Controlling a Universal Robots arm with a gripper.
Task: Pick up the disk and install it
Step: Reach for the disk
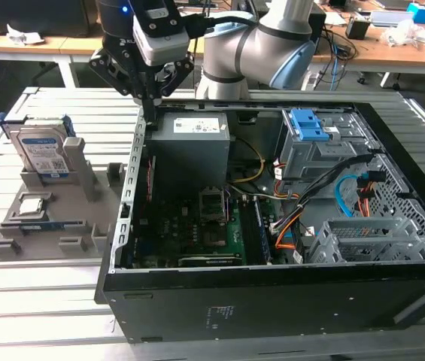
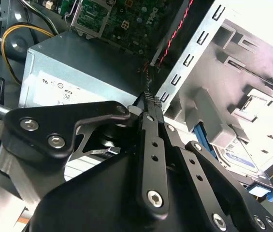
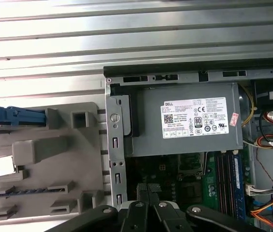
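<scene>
While the black claw (image 1: 150,105) hangs over the wall of the open black computer case (image 1: 272,301), beside the grey metal power supply box (image 1: 189,147), its fingers are pressed together, gripping nothing; the flat silvery metal disk (image 1: 43,150), white-and-blue labelled with blue side rails, stands on edge in a grey plastic holder (image 1: 69,226) outside the case. It sits apart from the claw, toward the exterior view's left, untouched.

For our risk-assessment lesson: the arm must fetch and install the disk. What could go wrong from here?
The black gripper hangs close to the case's perforated metal wall; a low sideways move could clip it.
The silvery rectangular hard drive with blue rails stands upright in the grey plastic holder; an off-centre grasp might tip it.
</scene>
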